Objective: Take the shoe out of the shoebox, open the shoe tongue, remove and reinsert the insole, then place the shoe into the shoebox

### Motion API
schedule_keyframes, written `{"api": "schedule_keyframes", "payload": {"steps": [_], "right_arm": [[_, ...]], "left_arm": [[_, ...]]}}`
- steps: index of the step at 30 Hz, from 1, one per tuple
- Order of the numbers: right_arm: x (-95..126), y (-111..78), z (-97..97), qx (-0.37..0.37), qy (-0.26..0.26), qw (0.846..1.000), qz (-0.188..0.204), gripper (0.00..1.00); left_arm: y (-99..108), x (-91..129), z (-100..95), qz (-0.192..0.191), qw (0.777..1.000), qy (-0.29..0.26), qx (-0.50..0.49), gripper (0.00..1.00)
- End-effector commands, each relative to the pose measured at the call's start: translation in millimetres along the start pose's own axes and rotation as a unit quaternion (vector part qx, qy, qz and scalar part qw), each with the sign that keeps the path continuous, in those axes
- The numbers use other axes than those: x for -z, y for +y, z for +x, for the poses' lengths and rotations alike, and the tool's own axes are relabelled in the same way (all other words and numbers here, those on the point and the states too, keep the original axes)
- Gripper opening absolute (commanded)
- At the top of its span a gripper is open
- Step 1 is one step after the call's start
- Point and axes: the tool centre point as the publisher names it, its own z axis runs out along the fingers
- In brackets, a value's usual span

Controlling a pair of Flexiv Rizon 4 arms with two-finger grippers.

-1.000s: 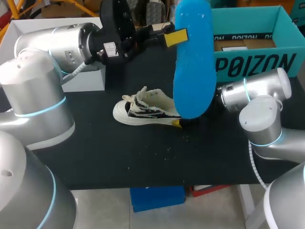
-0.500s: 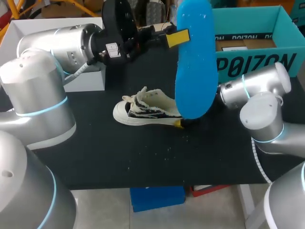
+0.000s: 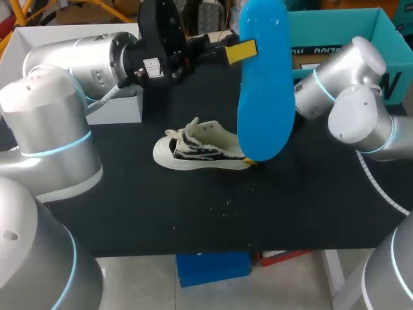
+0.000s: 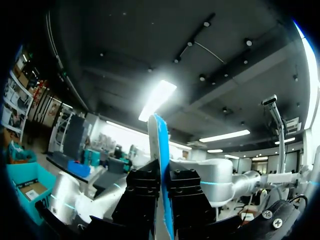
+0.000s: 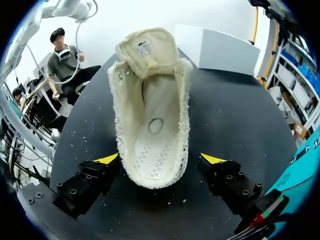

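Insole (image 3: 263, 84), bright blue, hangs upright above the black table (image 3: 193, 213), pinched edge-on between the closed fingers of the left gripper (image 4: 161, 182). Below it the shoe (image 5: 152, 115) sits on the table, tongue folded back, its heel between the wide-spread fingers of the right gripper (image 5: 160, 159), tips just beside it. The teal shoebox (image 3: 335, 26) stands behind
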Motion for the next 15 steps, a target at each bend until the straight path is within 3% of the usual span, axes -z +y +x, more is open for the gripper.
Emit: {"api": "schedule_keyframes", "payload": {"steps": [1, 15], "right_arm": [[9.1, 13.6, -0.1, -0.005, -0.009, 0.989, 0.148, 1.0], [7.6, 30.7, -4.2, 0.011, -0.023, 0.961, 0.276, 1.0]], "left_arm": [[1.4, -1.5, -0.9, 0.001, 1.0, 0.0, -0.001, 0.0], [1.4, -1.5, -0.9, 0.001, 1.0, 0.0, -0.001, 0.0]]}}
